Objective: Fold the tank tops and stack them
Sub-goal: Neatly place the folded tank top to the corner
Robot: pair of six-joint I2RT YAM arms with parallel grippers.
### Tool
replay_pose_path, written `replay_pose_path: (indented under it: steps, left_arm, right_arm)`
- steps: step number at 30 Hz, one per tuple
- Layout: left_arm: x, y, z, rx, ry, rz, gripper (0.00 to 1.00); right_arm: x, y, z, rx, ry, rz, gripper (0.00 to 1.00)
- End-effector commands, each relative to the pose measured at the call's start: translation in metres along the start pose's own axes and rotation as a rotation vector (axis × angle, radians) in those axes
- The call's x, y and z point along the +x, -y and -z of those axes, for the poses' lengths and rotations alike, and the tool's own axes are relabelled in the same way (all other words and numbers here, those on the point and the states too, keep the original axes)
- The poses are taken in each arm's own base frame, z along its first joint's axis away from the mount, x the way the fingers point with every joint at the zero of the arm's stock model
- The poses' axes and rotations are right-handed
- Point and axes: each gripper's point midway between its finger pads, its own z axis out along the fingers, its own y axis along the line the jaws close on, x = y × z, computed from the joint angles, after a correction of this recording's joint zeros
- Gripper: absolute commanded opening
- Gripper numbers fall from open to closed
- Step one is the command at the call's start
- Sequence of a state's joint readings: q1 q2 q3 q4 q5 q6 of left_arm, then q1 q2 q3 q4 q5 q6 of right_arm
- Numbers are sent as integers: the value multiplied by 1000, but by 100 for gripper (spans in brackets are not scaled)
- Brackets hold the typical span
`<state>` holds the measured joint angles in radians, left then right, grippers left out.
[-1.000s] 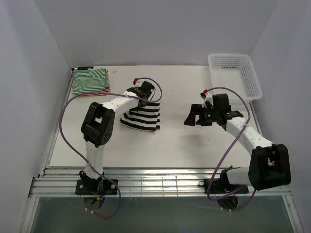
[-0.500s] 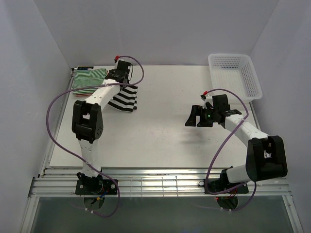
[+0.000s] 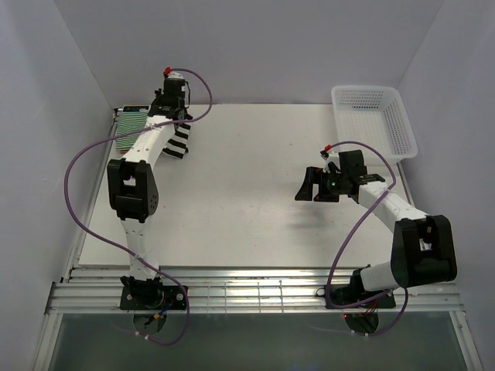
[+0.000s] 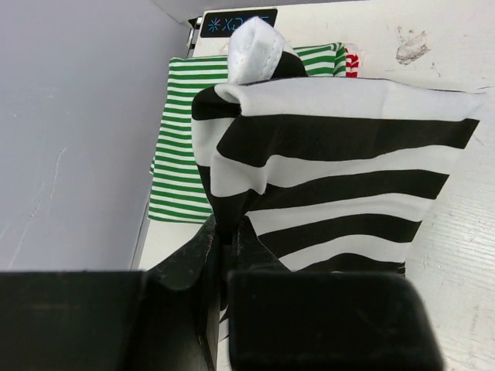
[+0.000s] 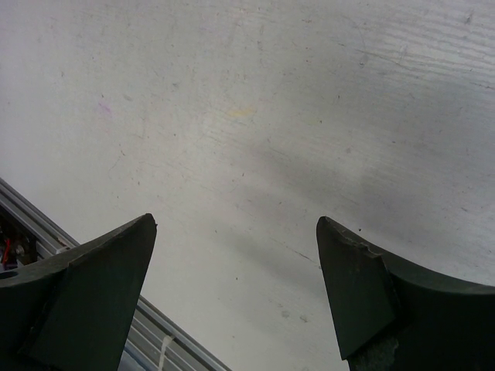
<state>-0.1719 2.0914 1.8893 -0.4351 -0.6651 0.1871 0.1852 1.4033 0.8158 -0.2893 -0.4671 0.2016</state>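
Hanging from the left gripper (image 4: 223,241), the black-and-white tank top (image 4: 332,178) sits at the far left of the table (image 3: 247,224), just to the right of the folded pile in that corner. The pincer's 2 fingers are closed tight on a bunched edge of the cloth, and the wide stripes spread out away from them in a flat folded panel, with a white strap loop (image 4: 255,48) sticking out at the far end. From above, the same top (image 3: 180,143) shows as a narrow striped strip beside the forearm; I cannot tell whether its lower edge touches the table

The green-and-white tank top (image 4: 182,147) lies folded flat against the left wall, at the far left corner. A sliver of the red-and-white tank top (image 4: 353,62) peeks out at the far right edge of the green one, apparently underneath it. A small black plate with pale lettering (image 4: 238,21) sits at the table's far edge beyond the pile

The right gripper (image 5: 233,222) is well apart from all 3 tops, over the right half of the table, its jaws spread wide and holding nothing, with bare tabletop between them. The white lattice basket (image 3: 371,116) stands at the far right corner. A purple cable (image 3: 77,166) loops out to the left of the left arm
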Motion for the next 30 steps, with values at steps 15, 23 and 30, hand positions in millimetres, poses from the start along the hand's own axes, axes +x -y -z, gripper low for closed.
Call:
replay_pose_path:
  steps: [15,23,30]
  left_arm:
    - [-66,-54,37,-38,135,156,0]
    - [-75,-69,48,-59,156,177,0]
    - [-82,-70,51,-36,164,203,0]
  right_arm:
    - [-20,-11,8,-31,54,42,90]
    - [-21,-11,8,-32,55,42,90]
    - [-19,-10,6,-34,45,37,90]
